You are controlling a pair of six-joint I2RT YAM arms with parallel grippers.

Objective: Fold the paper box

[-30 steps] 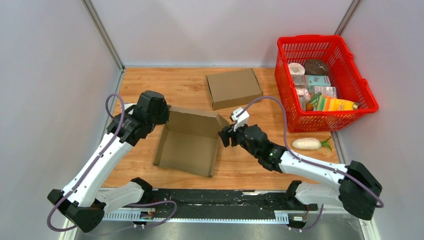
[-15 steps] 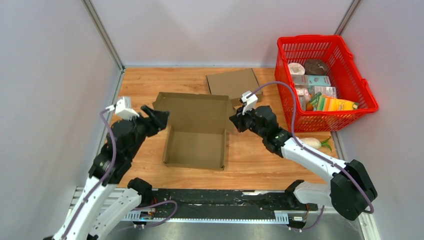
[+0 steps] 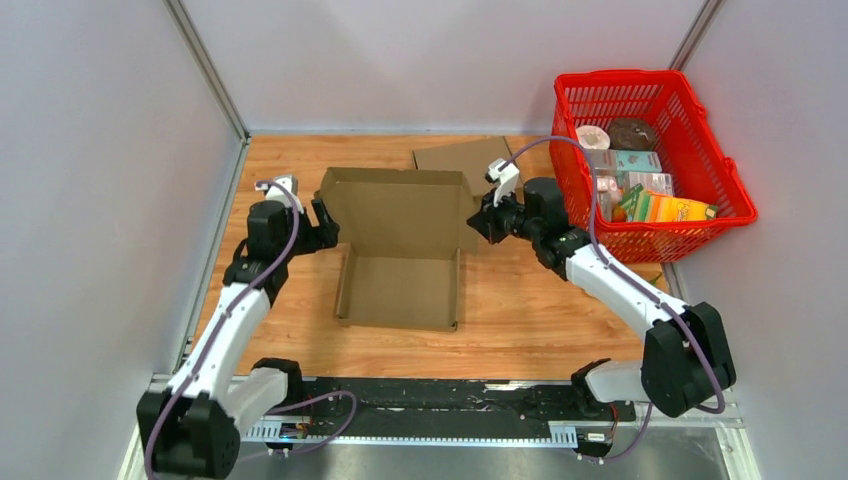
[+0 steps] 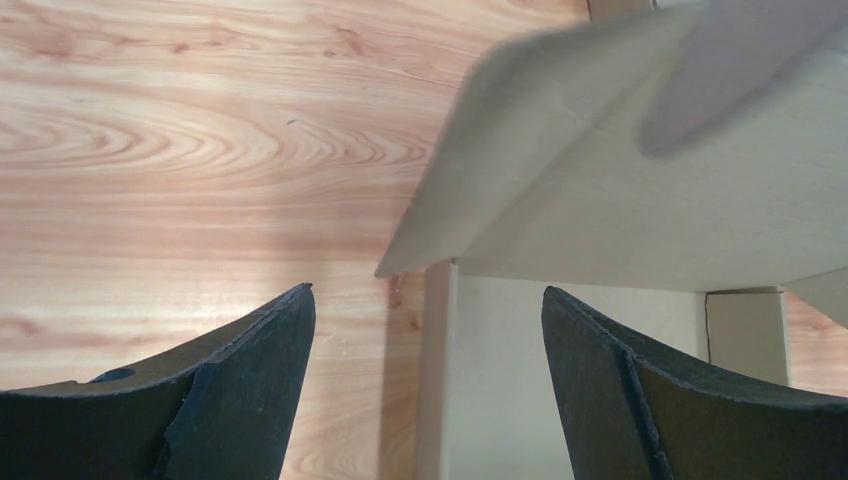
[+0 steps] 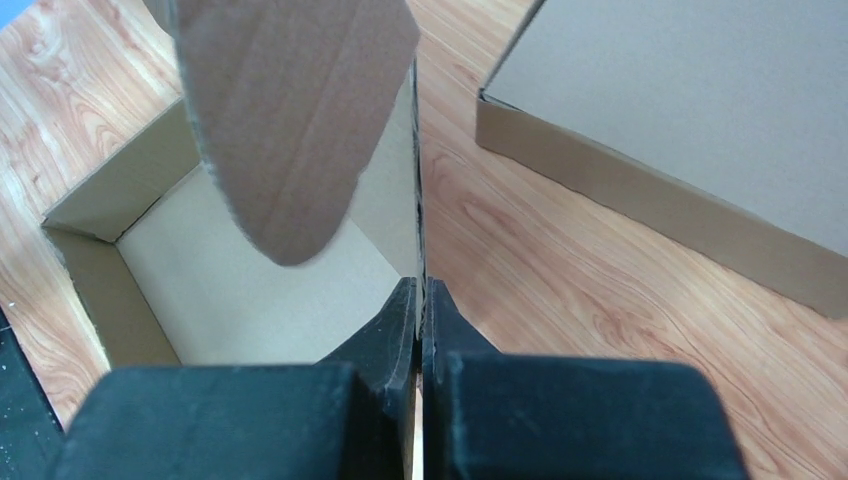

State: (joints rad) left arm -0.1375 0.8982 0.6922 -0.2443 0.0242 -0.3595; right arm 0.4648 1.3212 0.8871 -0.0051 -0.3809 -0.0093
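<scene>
Cardboard first: the paper box (image 3: 400, 285) now sits square to the arms mid-table, tray open upward, its lid (image 3: 400, 205) raised at the far side; a sec ago it lay skewed, nearer the left arm, lid already raised. Grips have swapped in that time. The left gripper (image 3: 322, 225), which had been pinching the lid's left side, has let go and stands wide open just beside the far-left corner; its wrist view shows both fingers (image 4: 250, 385) spread w/ the corner between them, nothing touched. The right gripper (image 3: 483, 222) has gone from open to clamped tight on a thin cardboard edge at the far-right corner, w/ a rounded side flap (image 5: 290, 120) hanging just above the jaws; whether that edge is the tray wall or the lid's side I can't say for sure, prob. the lid's side. For the task: box repositioned and anchored on the right, left arm freed, so tucking flaps and closing the lid are still to do, early-to-mid stage. Surface is a light wood-grain table (image 3: 520, 320), matte. A closed box (image 3: 455, 158) lies behind the lid, a red basket (image 3: 620, 76) of groceries sits far right, plain grey wall panels (image 3: 100, 150) stand on three sides, and a black rail (image 3: 430, 395) runs along the near edge.
</scene>
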